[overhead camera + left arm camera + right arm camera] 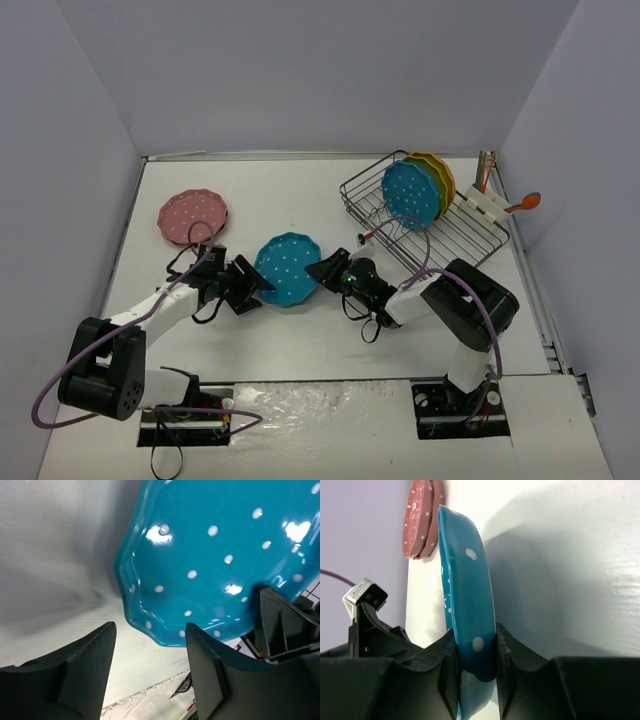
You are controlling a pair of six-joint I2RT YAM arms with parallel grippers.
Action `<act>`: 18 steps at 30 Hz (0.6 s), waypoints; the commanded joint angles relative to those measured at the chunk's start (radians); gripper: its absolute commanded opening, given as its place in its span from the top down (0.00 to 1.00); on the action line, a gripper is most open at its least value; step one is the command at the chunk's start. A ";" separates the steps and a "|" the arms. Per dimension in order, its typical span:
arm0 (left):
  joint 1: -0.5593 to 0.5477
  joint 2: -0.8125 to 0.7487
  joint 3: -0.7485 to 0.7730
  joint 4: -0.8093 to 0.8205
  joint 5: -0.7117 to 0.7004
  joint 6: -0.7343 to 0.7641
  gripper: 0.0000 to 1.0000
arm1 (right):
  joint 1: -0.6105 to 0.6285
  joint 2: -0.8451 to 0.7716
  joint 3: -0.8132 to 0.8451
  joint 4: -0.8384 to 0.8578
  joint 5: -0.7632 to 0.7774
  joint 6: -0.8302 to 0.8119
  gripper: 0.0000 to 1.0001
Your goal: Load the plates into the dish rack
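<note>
Plates: blue plate mid-table; pink plate far left; three plates upright in the rack.
Right gripper: I see it clamped on the blue plate's rim.
Left gripper: I see it spread wide, empty, beside the plate's other edge.

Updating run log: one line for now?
right gripper: shut on blue plate | left gripper: open, beside it | rack: part loaded
</note>
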 commanded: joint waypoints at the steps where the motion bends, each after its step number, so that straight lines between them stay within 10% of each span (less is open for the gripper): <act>1: 0.001 -0.067 0.063 0.000 -0.002 0.048 0.35 | -0.020 -0.175 0.057 0.168 -0.014 -0.122 1.00; 8: 0.018 -0.197 0.238 -0.243 -0.139 0.243 0.07 | -0.112 -0.382 0.180 -0.201 -0.065 -0.362 1.00; 18: 0.125 -0.374 0.416 -0.467 -0.502 0.610 0.03 | -0.245 -0.592 0.572 -0.800 0.053 -1.018 1.00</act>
